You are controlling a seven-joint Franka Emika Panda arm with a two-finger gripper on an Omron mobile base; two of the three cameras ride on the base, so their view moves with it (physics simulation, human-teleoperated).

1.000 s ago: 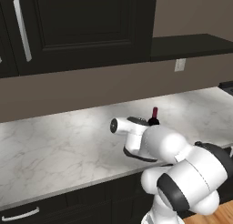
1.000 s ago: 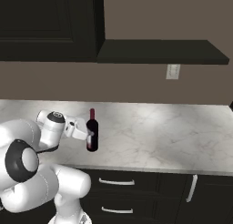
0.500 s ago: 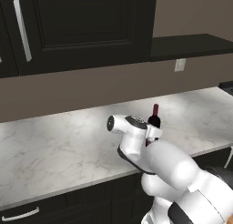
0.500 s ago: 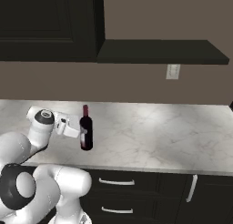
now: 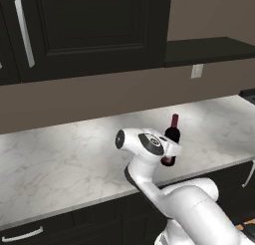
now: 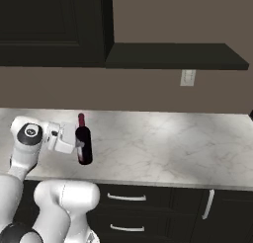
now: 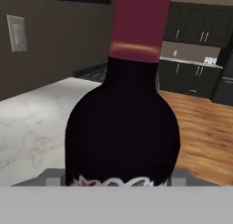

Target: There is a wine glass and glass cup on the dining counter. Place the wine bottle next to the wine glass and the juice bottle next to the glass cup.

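Observation:
My gripper [image 5: 168, 157] is shut on the lower body of the wine bottle [image 5: 173, 135], a dark bottle with a dark red neck. It holds the bottle upright over the front part of a marble counter. From the right base view the gripper [image 6: 79, 147] grips the wine bottle [image 6: 84, 144] from the left side. The hand view has the wine bottle [image 7: 122, 127] very close, with the edge of its label at the bottom. The wine glass, glass cup, juice bottle and dining counter are out of view.
The marble-topped counter [image 5: 60, 164] runs along a brown wall over dark drawers [image 6: 163, 207]. Dark upper cabinets [image 5: 94, 30] and a dark shelf [image 6: 173, 57] hang above, with a wall outlet [image 6: 188, 77] below the shelf. A wooden floor [image 7: 205, 127] lies beyond the counter's end.
The arm has drawn the wine bottle back toward the robot and the counter's front edge, leftward in the right base view. The grip has held and the base has stayed put.

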